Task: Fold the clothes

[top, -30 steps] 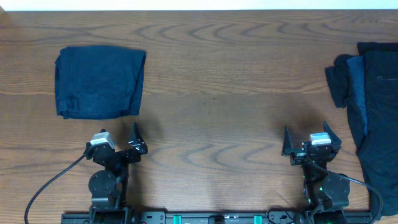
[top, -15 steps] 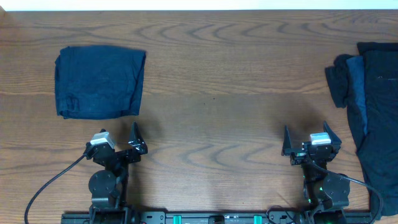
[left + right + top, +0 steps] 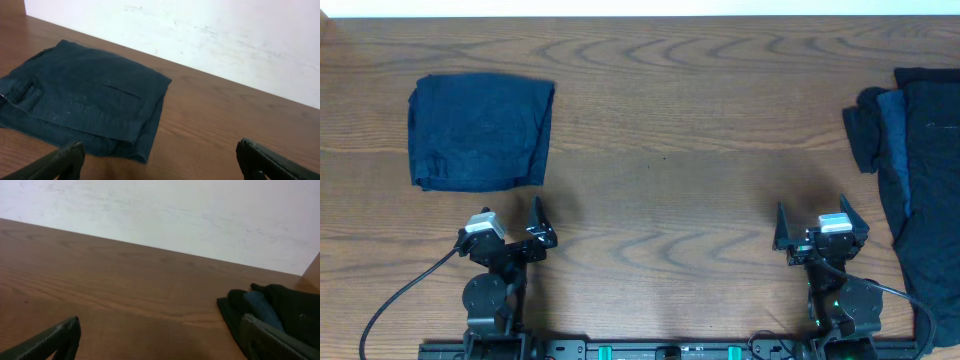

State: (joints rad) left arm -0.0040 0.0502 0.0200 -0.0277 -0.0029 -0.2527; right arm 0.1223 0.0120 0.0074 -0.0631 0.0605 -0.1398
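**Next up: take one piece off the heap, not the lot**

Overhead: a folded piece sits at the table's far left, and the heap is at its right edge. Left claw and right claw are both wide and empty at the near edge.

Left wrist: the folded piece looks neat, so I'd leave it.

Right wrist: the heap is off to the right. I'd pinch only the top layer by an edge and drag it to mid-table.

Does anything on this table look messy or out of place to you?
Only the heap of dark clothes at the table's right edge: it lies rumpled, with a lighter blue piece poking out, and runs past the picture's edge. The folded garment on the left looks tidy. Nothing seems spilled or damaged.
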